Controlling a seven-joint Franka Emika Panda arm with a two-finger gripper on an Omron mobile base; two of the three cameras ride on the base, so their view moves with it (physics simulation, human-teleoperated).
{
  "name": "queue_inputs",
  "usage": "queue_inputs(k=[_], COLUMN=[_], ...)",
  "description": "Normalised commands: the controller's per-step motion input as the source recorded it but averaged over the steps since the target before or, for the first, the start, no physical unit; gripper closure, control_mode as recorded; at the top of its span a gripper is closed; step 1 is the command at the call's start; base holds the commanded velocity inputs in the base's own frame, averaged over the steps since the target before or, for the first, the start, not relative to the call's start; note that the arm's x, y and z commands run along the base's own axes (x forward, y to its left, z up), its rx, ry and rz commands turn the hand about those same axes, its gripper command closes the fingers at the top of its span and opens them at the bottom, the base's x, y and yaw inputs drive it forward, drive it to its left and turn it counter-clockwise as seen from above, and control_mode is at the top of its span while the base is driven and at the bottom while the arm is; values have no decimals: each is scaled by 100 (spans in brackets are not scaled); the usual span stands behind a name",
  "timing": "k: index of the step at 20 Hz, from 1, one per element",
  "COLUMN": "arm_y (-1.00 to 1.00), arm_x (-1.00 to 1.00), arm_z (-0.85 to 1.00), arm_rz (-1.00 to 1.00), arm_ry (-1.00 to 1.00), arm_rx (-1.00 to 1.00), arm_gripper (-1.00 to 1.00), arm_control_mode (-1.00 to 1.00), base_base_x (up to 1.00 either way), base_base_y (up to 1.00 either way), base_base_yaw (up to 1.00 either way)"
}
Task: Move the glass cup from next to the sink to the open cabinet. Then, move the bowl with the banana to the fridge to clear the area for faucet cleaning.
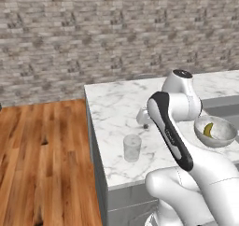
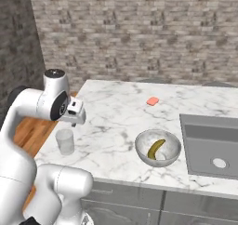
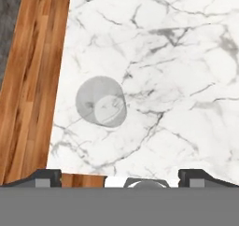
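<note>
The gripper (image 3: pixel 119 176) hangs above the marble counter (image 2: pixel 116 112) with its fingertips (image 3: pixel 44 177) spread wide, holding nothing. The glass cup (image 3: pixel 101 102) stands upright and empty near the counter's edge, beside the wood floor (image 1: pixel 42 159), apart from the fingers. The right base view adds a small pink sponge (image 2: pixel 152 101) and the sink (image 2: pixel 209 145) (basin bare). Between cup and sink sits the bowl (image 2: pixel 158 148), holding a banana (image 2: pixel 155 149).

base views: behind arm, share counter (image 1: pixel 116 103) | hand view — straight down
</note>
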Motion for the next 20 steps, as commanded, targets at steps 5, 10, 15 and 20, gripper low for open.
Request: queue_inputs(k=[5, 10, 15, 20], arm_y=[0, 0, 2, 6], arm_x=[20, 34, 45, 20], arm_z=[-55, -29, -29, -26], arm_rz=[0, 0, 0, 0], arm_ry=[0, 0, 2, 10], arm_rx=[3, 0, 0, 0], arm_gripper=[-100, -100, -100, -100], arm_control_mode=[-100, -100, -100, -100], base_base_x=[0, 0, 0, 0], base_base_y=[0, 0, 0, 0], base_base_yaw=[0, 0, 0, 0])
